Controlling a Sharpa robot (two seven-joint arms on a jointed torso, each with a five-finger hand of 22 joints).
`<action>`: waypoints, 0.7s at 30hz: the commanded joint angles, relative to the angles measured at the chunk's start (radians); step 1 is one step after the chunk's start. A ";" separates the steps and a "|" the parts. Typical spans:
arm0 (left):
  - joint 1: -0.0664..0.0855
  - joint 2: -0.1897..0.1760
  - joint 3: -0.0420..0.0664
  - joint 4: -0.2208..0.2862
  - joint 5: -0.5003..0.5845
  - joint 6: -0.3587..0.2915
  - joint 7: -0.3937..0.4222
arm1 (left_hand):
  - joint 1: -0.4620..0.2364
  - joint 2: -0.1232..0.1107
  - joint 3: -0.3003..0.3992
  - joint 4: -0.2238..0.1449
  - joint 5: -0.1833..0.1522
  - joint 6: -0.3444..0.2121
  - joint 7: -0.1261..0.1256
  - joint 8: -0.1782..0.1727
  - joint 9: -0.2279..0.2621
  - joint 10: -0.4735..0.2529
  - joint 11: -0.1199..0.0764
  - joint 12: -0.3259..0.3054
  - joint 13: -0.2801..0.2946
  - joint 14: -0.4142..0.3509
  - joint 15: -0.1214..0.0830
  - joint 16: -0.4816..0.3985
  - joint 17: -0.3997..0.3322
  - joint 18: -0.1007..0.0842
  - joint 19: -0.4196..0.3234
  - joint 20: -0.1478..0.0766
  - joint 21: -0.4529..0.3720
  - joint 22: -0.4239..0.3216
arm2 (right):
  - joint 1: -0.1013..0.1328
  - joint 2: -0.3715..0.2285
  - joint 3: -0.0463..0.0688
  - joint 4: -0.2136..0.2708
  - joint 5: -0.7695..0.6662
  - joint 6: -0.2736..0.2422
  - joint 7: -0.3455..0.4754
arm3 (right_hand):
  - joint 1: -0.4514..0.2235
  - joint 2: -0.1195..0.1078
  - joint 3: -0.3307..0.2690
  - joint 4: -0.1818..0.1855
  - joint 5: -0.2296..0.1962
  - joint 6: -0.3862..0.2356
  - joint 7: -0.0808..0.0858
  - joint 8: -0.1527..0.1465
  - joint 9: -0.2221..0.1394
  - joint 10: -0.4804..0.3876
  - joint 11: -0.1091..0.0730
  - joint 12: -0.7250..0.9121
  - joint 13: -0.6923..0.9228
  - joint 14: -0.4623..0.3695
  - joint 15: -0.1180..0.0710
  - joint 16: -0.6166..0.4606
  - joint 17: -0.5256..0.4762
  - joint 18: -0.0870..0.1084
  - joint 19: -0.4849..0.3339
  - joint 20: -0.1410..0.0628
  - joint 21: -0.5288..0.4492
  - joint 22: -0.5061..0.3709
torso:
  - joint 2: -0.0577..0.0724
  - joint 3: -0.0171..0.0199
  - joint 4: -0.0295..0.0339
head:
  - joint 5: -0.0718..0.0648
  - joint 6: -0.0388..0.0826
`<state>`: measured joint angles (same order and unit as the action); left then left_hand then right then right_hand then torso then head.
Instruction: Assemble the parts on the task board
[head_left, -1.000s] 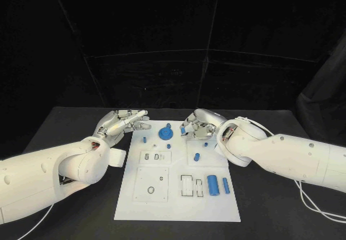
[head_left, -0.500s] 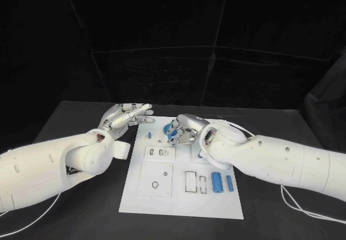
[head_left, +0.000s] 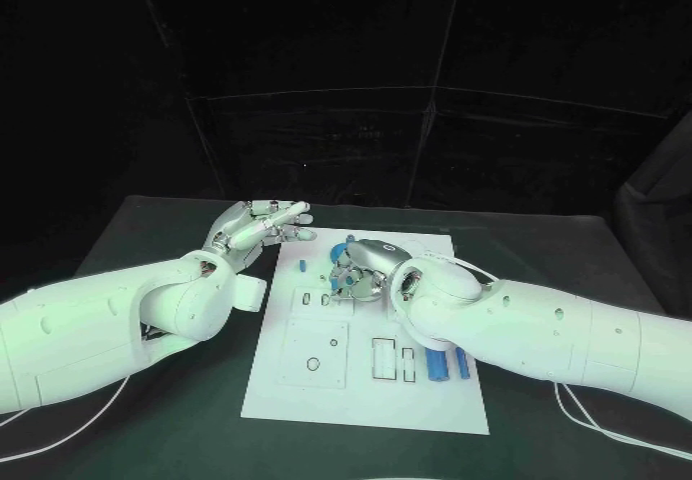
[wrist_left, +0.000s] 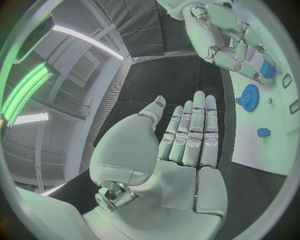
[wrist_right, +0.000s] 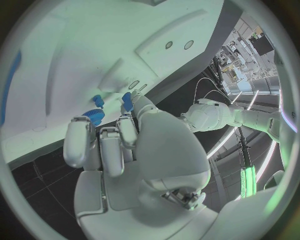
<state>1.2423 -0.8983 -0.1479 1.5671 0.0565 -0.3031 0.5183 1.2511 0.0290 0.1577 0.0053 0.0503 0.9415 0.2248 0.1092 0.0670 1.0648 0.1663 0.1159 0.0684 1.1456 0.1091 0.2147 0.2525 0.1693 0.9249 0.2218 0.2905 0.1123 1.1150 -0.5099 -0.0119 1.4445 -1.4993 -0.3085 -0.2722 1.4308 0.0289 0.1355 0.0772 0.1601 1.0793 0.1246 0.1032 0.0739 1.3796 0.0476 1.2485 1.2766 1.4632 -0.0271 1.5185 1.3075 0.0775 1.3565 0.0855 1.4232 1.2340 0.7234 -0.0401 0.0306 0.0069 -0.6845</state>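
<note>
A black table (head_left: 159, 400) stands before a dark curtain backdrop (head_left: 433, 140).

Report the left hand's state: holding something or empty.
Empty. In the left wrist view the left hand has its palm bare and fingers stretched out straight, side by side, beside the task board.

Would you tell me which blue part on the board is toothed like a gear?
The round blue gear beside the right hand; the other blue parts are plain pegs or bars.
</note>
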 joint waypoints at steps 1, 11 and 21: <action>0.002 0.002 0.001 -0.001 -0.001 0.015 0.006 | 0.004 0.008 0.000 -0.005 0.000 -0.001 -0.001 -0.003 0.000 -0.002 -0.002 -0.004 0.000 -0.005 0.002 -0.004 0.001 0.015 -0.005 0.004 -0.006 -0.001 | -0.001 0.003 0.000 -0.002 -0.031 0.027 -0.006 | -0.008 0.002 0.004 0.000 0.004 0.015 -0.008 0.003 0.000 0.010 -0.014 0.003 0.000 0.085 -0.007 0.002 0.159 -0.006 -0.001 -0.006 -0.004 -0.001 | 0.000 -0.0004 0.0007 | 0.000 -0.001; 0.002 0.003 0.001 -0.003 -0.001 0.016 0.004 | 0.004 0.008 0.000 -0.005 0.000 -0.001 -0.001 -0.003 0.000 -0.002 -0.002 -0.004 0.000 -0.005 0.002 -0.004 0.001 0.015 -0.005 0.004 -0.006 -0.001 | -0.007 0.007 0.000 -0.007 -0.039 0.078 0.003 | -0.016 -0.006 0.005 0.000 0.003 0.010 -0.006 -0.001 -0.001 0.008 -0.014 -0.002 -0.003 0.084 -0.007 0.000 0.155 -0.005 -0.005 -0.007 -0.007 -0.007 | 0.000 -0.0002 0.0004 | 0.002 -0.005; 0.002 0.003 0.001 -0.004 -0.001 0.017 0.003 | 0.004 0.008 0.000 -0.005 0.000 -0.001 -0.001 -0.003 0.000 -0.002 -0.002 -0.004 0.000 -0.005 0.002 -0.004 0.001 0.015 -0.005 0.004 -0.006 -0.001 | -0.009 0.007 0.000 -0.006 -0.043 0.099 0.007 | -0.029 -0.017 0.004 0.001 0.000 0.007 -0.004 -0.005 -0.002 0.005 -0.012 -0.006 -0.007 0.084 -0.006 -0.002 0.153 -0.005 -0.007 -0.006 -0.009 -0.010 | 0.000 -0.0010 0.0005 | 0.002 -0.008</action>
<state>1.2424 -0.8962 -0.1479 1.5622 0.0565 -0.2991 0.5182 1.2511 0.0290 0.1577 0.0053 0.0503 0.9414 0.2248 0.1092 0.0670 1.0648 0.1663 0.1159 0.0684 1.1456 0.1090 0.2147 0.2523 0.1693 0.9249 0.2218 0.2905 0.1125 1.1069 -0.5036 -0.0101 1.4382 -1.5315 -0.2438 -0.2681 1.4116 0.0092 0.1350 0.0768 0.1565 1.0845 0.1207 0.1030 0.0712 1.3881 0.0391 1.2481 1.2683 1.4631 -0.0271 1.5185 1.3074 0.0775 1.3527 0.0818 1.4194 1.2249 0.7234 -0.0406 0.0312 0.0091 -0.6921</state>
